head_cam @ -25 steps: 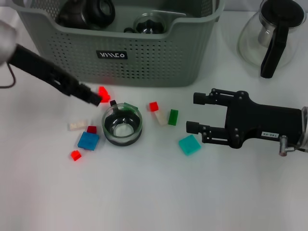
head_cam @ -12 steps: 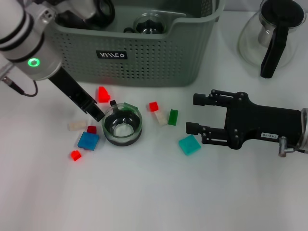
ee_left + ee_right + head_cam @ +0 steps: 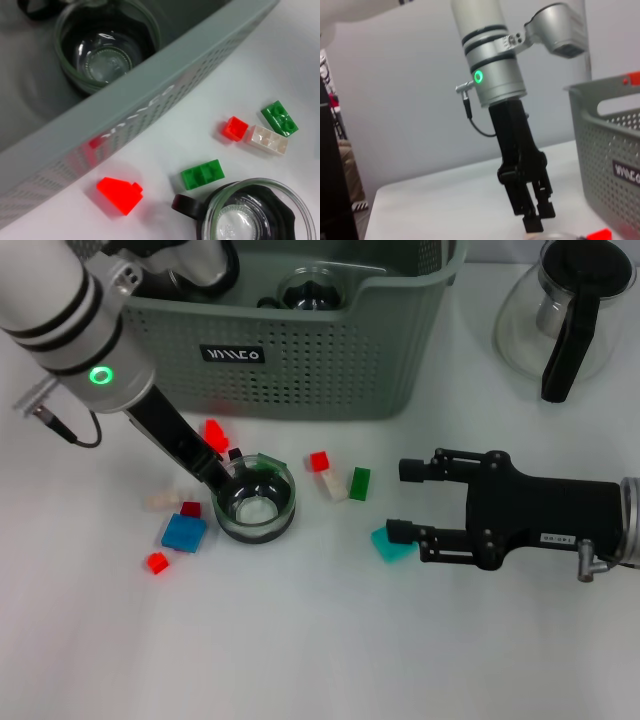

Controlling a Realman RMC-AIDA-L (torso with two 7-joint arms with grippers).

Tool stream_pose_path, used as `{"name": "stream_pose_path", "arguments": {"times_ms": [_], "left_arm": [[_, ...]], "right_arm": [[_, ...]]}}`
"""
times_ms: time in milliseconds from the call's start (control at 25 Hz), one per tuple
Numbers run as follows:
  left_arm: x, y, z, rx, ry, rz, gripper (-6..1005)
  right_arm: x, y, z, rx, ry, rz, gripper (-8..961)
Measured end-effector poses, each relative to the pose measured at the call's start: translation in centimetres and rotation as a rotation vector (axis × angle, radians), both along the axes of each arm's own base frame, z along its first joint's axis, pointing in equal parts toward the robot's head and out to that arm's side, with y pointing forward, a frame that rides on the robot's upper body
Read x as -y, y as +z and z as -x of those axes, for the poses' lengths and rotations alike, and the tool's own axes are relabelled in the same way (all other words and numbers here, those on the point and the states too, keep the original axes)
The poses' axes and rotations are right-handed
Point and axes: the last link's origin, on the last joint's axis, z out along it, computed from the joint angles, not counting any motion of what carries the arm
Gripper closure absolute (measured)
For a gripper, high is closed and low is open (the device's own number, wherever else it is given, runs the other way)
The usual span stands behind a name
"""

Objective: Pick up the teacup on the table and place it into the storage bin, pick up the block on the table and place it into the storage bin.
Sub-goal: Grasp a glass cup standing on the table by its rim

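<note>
The teacup [image 3: 256, 502] is a clear glass cup with a black handle, standing upright on the white table among loose blocks; the left wrist view shows it too [image 3: 252, 215]. My left gripper [image 3: 215, 473] reaches down to the cup's left rear rim and shows in the right wrist view [image 3: 536, 220]. A green block [image 3: 262, 462] lies against the cup's far rim. My right gripper [image 3: 402, 500] is open, level over the table to the cup's right, its nearer finger over a teal block [image 3: 384, 543]. The grey-green storage bin [image 3: 300, 360] stands behind, with dark cups inside.
Scattered blocks: red [image 3: 214, 434], red [image 3: 319, 460], white [image 3: 334, 484], green [image 3: 359, 483], blue [image 3: 183, 532], small red [image 3: 156, 562], white [image 3: 160, 500]. A glass carafe [image 3: 570, 310] with a black handle stands at the back right. The bin wall [image 3: 150, 100] rises close behind the cup.
My left arm has swung in, its tip moving right and down to the teacup's rim. The right gripper has shifted slightly left and nearer, now covering part of the teal block.
</note>
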Motion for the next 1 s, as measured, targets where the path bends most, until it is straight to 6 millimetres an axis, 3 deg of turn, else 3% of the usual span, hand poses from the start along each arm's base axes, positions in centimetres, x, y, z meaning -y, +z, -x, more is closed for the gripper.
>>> {"name": "stream_pose_path", "arguments": {"times_ms": [520, 1000], "left_arm": [[-0.7, -2.5, 0.2, 0.018, 0.016, 0.000, 573], [-0.8, -2.7, 1.5, 0.003, 0.038, -0.016, 596]], "right_arm": [[0.1, 0.6, -1.0, 0.027, -0.013, -0.005, 208], [0.0, 0.5, -0.8, 0.025, -0.008, -0.003, 209]]}}
